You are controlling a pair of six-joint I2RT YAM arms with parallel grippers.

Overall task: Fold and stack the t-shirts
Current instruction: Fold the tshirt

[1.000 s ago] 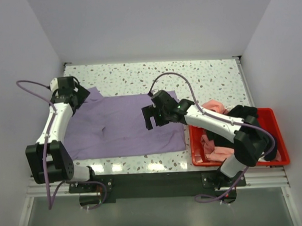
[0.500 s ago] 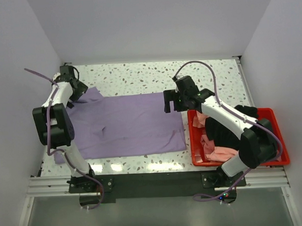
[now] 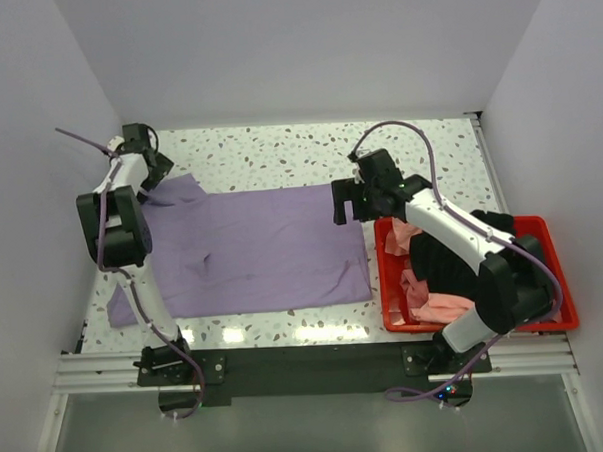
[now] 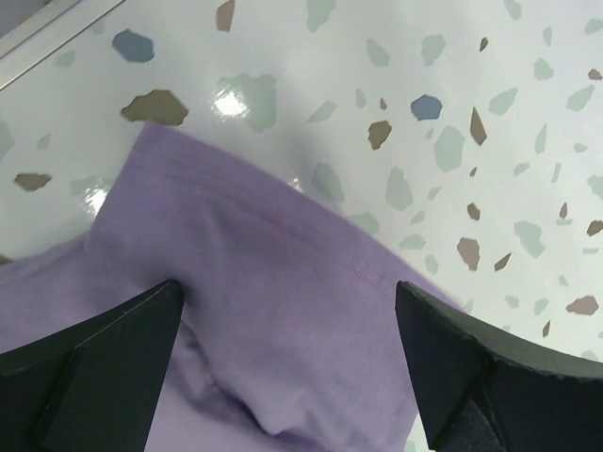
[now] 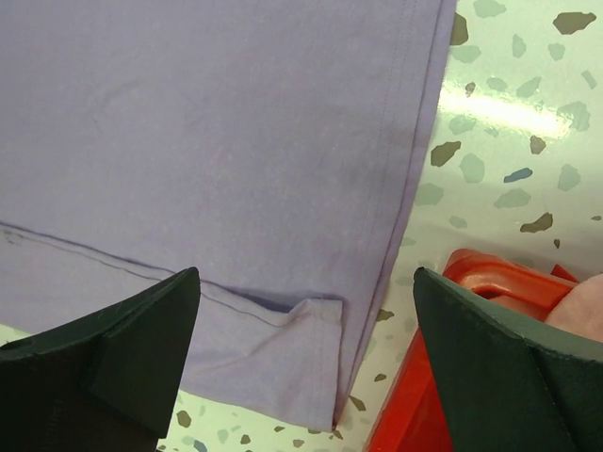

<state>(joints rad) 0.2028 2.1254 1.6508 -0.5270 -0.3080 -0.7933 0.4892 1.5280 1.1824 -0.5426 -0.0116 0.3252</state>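
My left gripper (image 3: 147, 171) now hangs over the far left corner of the lavender t-shirt (image 3: 253, 250), above the sleeve. A second ago my left arm lay stretched out with its elbow low by the near edge. Now it reaches farther forward along the left side of the table (image 3: 278, 152). The fingers are spread wide, with the sleeve's hem below the gap and nothing pinched (I cannot tell whether the tips touch the cloth).

My right gripper (image 3: 343, 202) was over the shirt's right half a second ago, well inside its edge. It has since swung out to the far right corner, just beside the red bin (image 3: 466, 326). Its fingers are spread too, and hold nothing. The shirt's right hem runs below them.

The lavender shirt lies spread flat, as before. The salmon-pink shirt (image 3: 440, 305) and the black shirt (image 3: 453, 264) are heaped in the bin.
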